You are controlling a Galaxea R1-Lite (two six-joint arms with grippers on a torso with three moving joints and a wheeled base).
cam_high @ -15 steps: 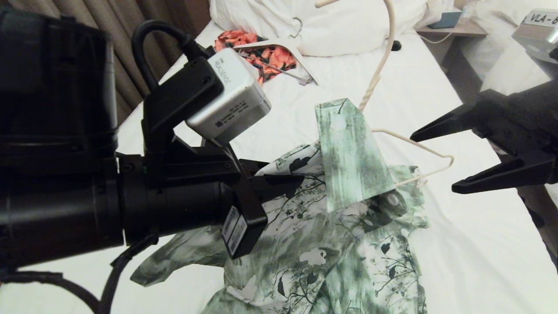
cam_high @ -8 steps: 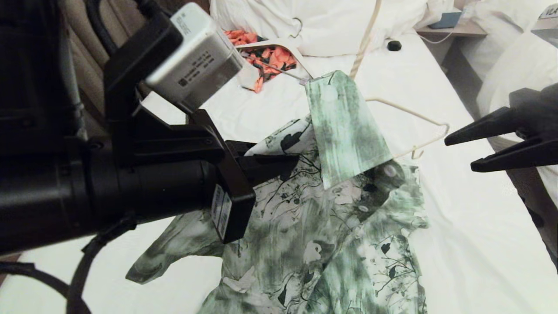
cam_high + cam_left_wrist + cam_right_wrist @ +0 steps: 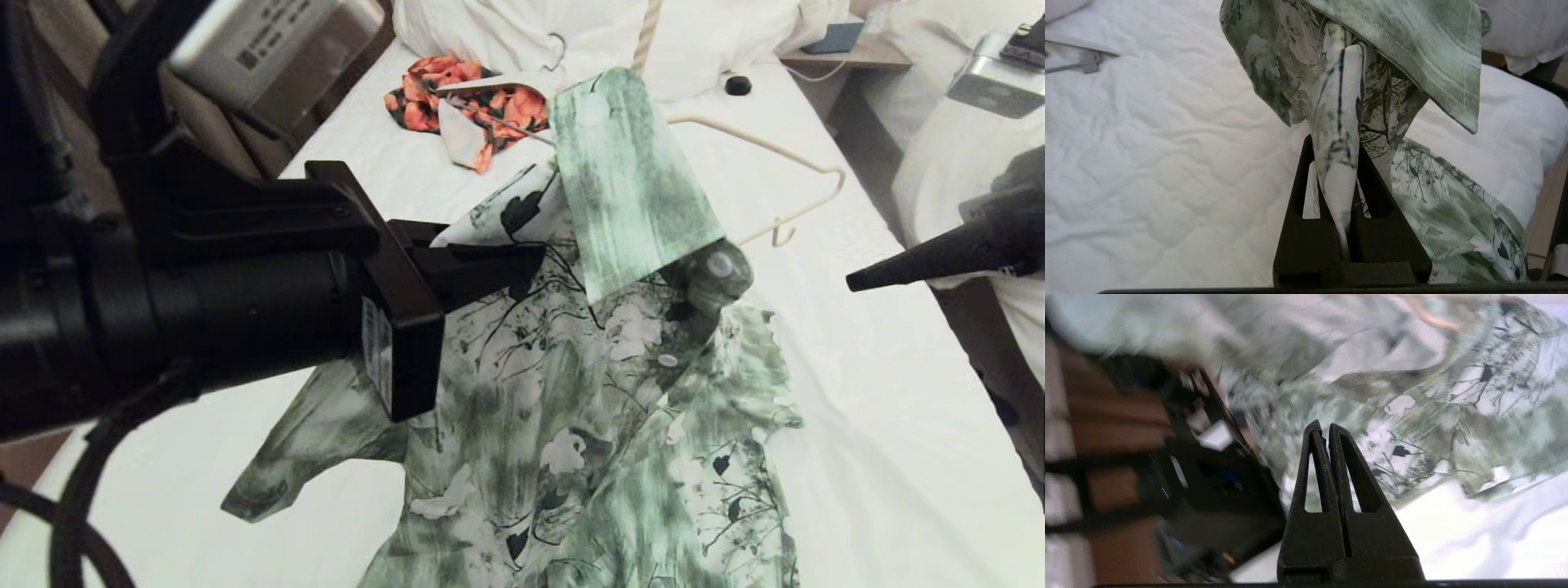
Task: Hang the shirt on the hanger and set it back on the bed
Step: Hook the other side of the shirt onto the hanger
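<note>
the head view is evenly lit by soft warm indoor light; the bed (image 3: 857, 425) sheet reads bright without blown glare, and the shirt (image 3: 571, 425) casts only faint shadows on it. the left arm fills the near left side as a dark, underexposed mass, slightly soft. the left wrist view is sharp and bright, the sheet's quilting crisp, with mild washout at the bed's far edge. the right wrist view is heavily motion-blurred: the shirt's print smears and the dark frame beside the bed streaks, while the right end effector (image 3: 1323, 430) itself stays sharp.
</note>
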